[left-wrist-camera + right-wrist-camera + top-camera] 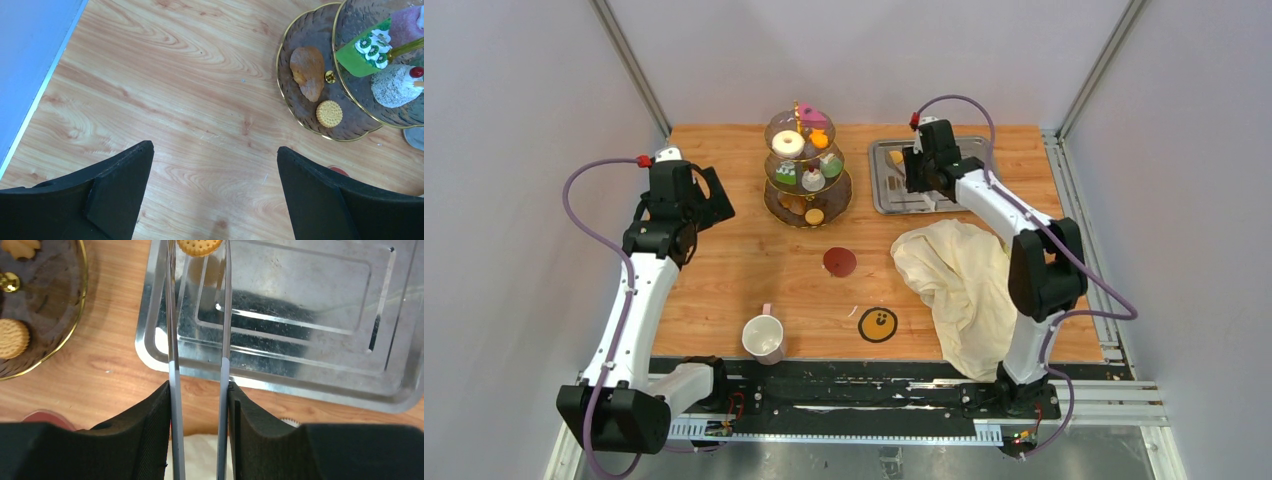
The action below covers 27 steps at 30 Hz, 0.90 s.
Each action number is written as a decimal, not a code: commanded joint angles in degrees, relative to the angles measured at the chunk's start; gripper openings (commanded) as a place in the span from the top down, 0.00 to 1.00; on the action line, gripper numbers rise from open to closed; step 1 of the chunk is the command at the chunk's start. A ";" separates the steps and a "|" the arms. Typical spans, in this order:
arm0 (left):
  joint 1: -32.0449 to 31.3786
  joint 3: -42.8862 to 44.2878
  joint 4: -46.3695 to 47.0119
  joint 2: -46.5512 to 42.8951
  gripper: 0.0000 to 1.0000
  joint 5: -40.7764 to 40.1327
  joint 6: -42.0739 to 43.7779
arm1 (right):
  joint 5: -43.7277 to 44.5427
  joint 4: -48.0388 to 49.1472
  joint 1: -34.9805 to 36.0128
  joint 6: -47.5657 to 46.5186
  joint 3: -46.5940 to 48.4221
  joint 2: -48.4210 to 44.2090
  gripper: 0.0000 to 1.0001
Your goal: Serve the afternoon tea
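On tabletop (724,270): steel tray (310,340) at 1 o'clock, tiered stand (780,207) at 12, mug (763,337) at 7. Step: right fingers (150,435) clamp tongs (172,340), round biscuit (199,246) between tips at tray's 9 o'clock edge. Next, probably: swing toward 9, onto bottom tier, clearing gold rim. Idle left fingers (120,175) wide apart, empty, bare wood beneath.

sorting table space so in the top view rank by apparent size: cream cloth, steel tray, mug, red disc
1. cream cloth
2. steel tray, partly hidden
3. mug
4. red disc, close to the tiered stand
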 commanded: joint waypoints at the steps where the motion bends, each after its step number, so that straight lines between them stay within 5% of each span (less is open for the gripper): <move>1: 0.27 -0.23 -0.24 -1.31 0.02 -0.31 0.42 | -3.17 3.40 -0.15 2.50 -4.98 -6.59 0.84; 12: 0.27 -0.78 -0.95 -4.08 0.02 -0.82 1.37 | -9.48 4.81 6.24 4.05 -9.22 -9.68 0.84; 27: 0.27 -1.28 -1.97 -6.82 0.02 -1.19 2.32 | -9.71 1.59 12.94 1.02 -0.18 -1.49 0.80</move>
